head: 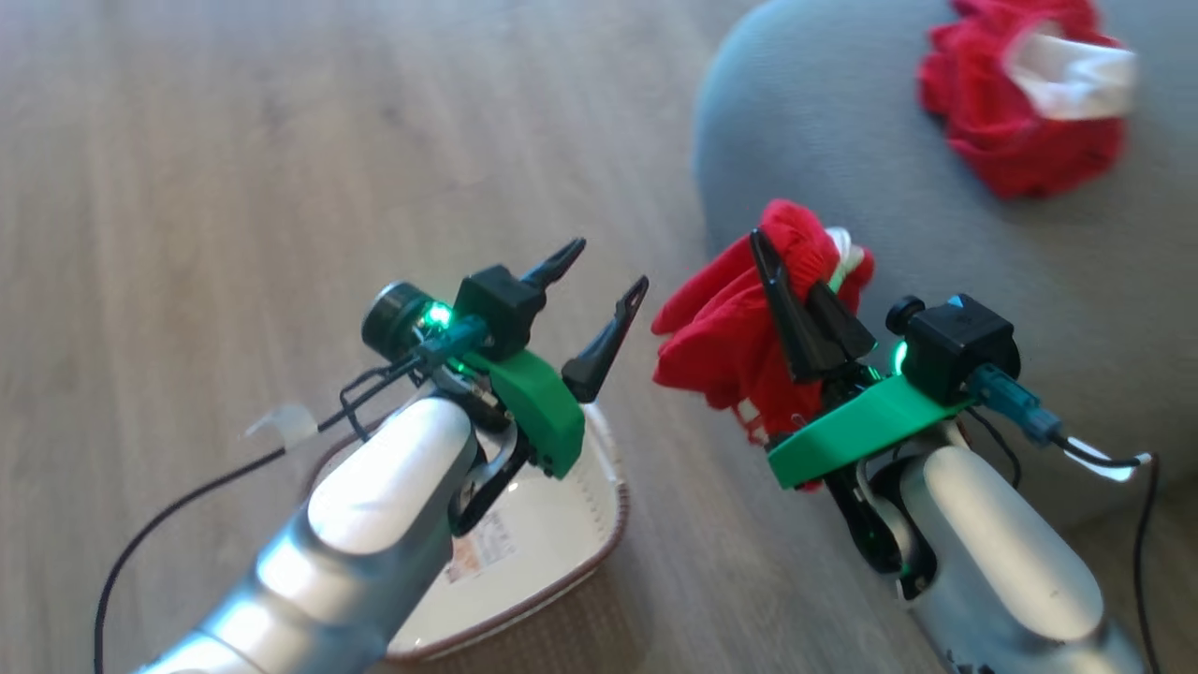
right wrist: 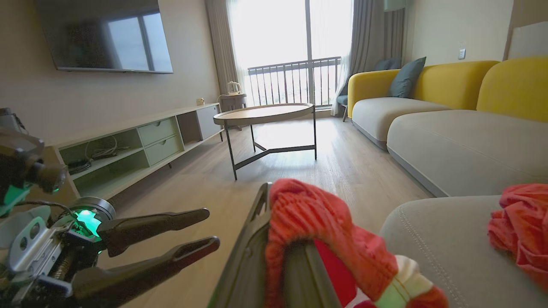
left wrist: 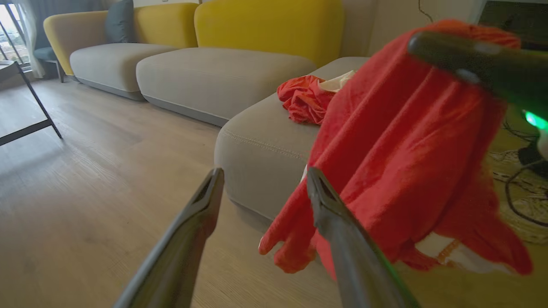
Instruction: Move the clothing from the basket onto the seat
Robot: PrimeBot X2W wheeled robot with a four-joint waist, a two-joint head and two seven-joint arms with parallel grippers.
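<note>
**Right gripper (head: 786,271) lifts one red garment (head: 716,332); another lies on the seat (head: 936,234)**

From my console, the head view shows the right gripper's two dark fingers pinched together on the red garment. It hangs in folds off them, clear of the wooden floor (head: 234,187), at about 3 o'clock of centre and just beside the grey seat's rounded corner. A bit of white trim shows near the fingertips. A second red garment (head: 1020,103) with a white cuff lies bunched on the cushion at 1 o'clock, well apart from the held piece.

The left gripper (head: 612,264) sits at 9 o'clock of the held garment, near it but not touching. Its fingers stand apart with nothing between them.

The basket (head: 613,505) stands on the floor at 7 o'clock, below the left forearm. It is cream plastic with a brown braided rim. The stretch of its floor that I can see carries a paper label (head: 482,552). The pale forearm covers the rest, so I cannot tell what lies there.

In the left wrist view, the left gripper (left wrist: 264,179) is spread before the seat (left wrist: 261,145). The held garment (left wrist: 406,149) drapes at 3 o'clock and the second one (left wrist: 304,100) rests on the cushion at 1 o'clock.

In the right wrist view, fabric (right wrist: 317,222) is heaped over the right gripper (right wrist: 278,256). The seat's (right wrist: 436,239) light stitching runs at 4 o'clock and the second garment (right wrist: 520,222) sits at the 3 o'clock edge. The left gripper (right wrist: 210,227) is at 8 o'clock, and a round coffee table (right wrist: 265,113) stands at 12 o'clock.
</note>
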